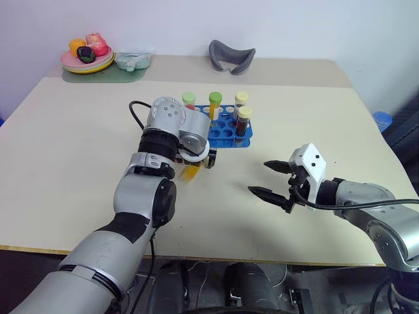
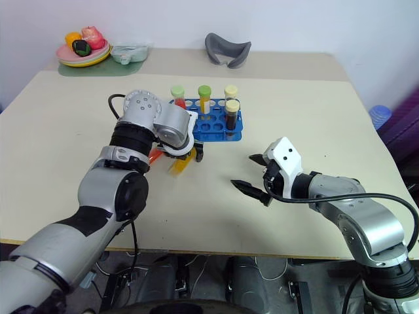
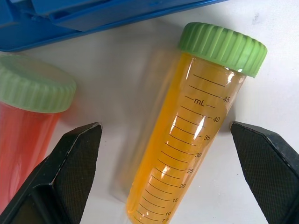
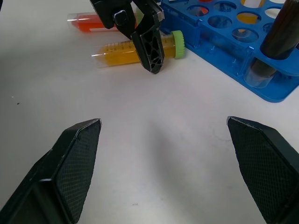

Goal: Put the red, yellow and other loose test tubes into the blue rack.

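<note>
Tubes: four racked, two loose

Head view: rack (image 1: 226, 134) holds four capped tubes upright. My left gripper (image 1: 200, 160) hangs over the loose ones just beside it.
Left wrist: fingers apart, straddling yellow tube (image 3: 187, 140), not yet touching; red tube (image 3: 23, 126) alongside.
Right wrist: right gripper (image 4: 163, 135) spread wide, nothing held.

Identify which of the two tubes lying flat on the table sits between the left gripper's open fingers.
The yellow-orange tube with the green cap. The left gripper straddles it without touching, while the red tube lies outside one finger.
</note>
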Tool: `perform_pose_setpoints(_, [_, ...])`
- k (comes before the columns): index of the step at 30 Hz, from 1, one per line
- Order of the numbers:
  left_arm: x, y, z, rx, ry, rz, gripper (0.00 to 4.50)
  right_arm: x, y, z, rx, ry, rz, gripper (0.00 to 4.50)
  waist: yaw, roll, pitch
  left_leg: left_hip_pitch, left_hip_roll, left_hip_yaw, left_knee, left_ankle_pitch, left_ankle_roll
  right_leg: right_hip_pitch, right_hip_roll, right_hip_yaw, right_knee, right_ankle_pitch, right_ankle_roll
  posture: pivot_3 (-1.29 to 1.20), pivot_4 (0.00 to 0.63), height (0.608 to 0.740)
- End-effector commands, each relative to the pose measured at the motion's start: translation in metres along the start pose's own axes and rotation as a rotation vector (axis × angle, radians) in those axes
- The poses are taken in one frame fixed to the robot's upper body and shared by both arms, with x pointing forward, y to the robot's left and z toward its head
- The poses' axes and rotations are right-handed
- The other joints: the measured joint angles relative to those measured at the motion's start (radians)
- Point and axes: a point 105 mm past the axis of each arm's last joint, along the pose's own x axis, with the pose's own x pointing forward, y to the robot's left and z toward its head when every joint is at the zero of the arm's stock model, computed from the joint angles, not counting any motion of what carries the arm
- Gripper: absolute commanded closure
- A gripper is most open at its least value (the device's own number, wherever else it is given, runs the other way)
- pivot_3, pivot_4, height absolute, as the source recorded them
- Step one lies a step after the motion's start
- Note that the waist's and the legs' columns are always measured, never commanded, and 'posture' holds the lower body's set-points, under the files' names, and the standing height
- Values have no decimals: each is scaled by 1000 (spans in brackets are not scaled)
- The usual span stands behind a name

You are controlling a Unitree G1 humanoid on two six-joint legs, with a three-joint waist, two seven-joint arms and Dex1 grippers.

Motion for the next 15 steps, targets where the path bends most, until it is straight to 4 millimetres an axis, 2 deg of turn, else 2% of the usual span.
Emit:
perform_pose_setpoints(1, [-4,5,4,-5,-10,21,1313,0,6,8,-33,-34,12,51,-1,0,0,0,0,0,0,0,0,0,0,0,0,0,0,0,150,680])
perform_pose_setpoints(9, [-8,6,8,-23,-45,25,1313,1,5,9,-34,-35,13,51,0,0,0,0,0,0,0,0,0,0,0,0,0,0,0,0,150,680])
perform_pose_setpoints(12, [-9,6,9,-31,-50,23,2162,2,5,10,-35,-34,15,51,0,0,0,0,0,0,0,0,0,0,0,0,0,0,0,0,150,680])
perform_pose_setpoints(15, [-10,5,10,-38,-55,16,2162,3,5,10,-36,-35,16,51,0,0,0,0,0,0,0,0,0,0,0,0,0,0,0,0,150,680])
